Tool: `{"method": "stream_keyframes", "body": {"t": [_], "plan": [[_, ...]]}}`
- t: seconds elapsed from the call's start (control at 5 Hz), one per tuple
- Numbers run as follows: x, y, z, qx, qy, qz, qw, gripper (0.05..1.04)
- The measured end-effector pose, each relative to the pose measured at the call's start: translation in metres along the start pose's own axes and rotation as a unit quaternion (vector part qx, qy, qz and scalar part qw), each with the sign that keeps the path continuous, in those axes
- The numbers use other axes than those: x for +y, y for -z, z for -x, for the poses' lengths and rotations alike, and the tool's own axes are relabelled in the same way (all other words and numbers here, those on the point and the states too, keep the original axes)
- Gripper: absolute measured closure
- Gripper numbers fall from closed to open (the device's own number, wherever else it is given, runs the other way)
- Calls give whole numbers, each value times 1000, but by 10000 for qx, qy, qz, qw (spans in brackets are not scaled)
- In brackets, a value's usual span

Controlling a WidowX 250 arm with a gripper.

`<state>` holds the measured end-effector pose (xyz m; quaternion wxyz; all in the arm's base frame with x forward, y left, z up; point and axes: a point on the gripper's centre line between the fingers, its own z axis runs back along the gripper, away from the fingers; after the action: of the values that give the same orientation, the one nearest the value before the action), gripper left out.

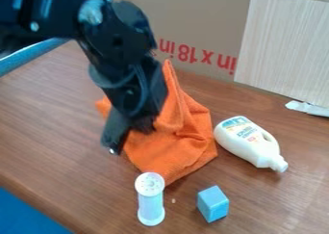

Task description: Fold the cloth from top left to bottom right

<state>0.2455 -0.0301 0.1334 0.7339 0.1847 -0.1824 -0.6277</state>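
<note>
Perhaps dragging the bunched cloth (173, 153) toward lower right knocks the bottle (247, 140) crowding its edge; whether the gripper (130, 139) has jaws open or closed, I cannot tell.

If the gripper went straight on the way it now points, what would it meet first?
The gripper points down, so it would probably meet the orange cloth first, perhaps with the wooden table beside it; depth is unclear from this one view.
</note>
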Motion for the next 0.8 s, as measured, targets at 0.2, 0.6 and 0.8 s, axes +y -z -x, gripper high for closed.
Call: {"method": "stream_keyframes", "body": {"t": [0.2, 0.6, 0.8], "plan": [[-5, 6, -4, 77, 198, -48, 9998, 859], [-10, 7, -6, 5, 383, 372, 9986, 292], [-4, -2, -1, -434, 657, 934, 9925, 89]]}}
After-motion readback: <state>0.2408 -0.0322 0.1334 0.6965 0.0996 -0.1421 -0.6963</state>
